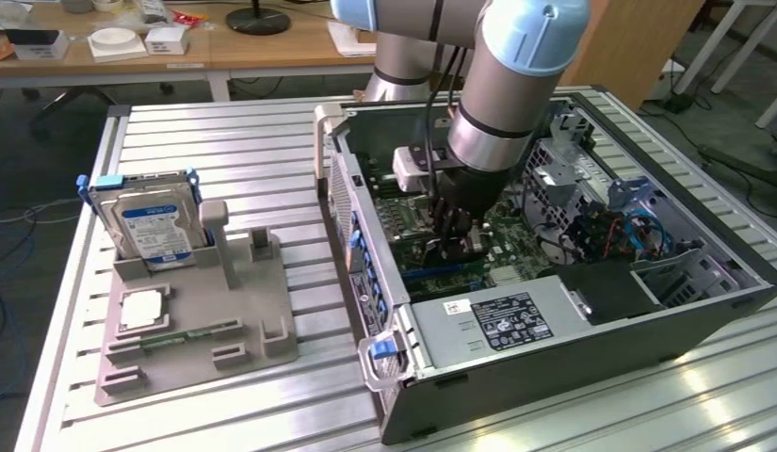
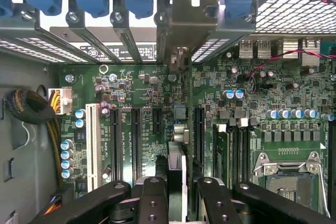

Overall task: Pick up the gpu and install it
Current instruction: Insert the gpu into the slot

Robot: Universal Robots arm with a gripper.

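I hold the gripper point(image 2: 177, 192) clamped on the gpu point(image 2: 177, 129), edge-on, seemingly over a motherboard point(image 2: 294, 98) expansion slot, bracket toward the case's rear wall.

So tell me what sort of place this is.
Most likely a robotics lab or workshop: an open computer case sits on a slatted aluminium table, a grey fixture holds a hard drive, and cluttered wooden desks stand behind.

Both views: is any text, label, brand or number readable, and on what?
None reads for certain.
Hard drive blue-white label: print too small.
Power supply dark label: white print too small.
Motherboard white markings by the slots: blurred.
Bracket strip sticker: characters illegible.
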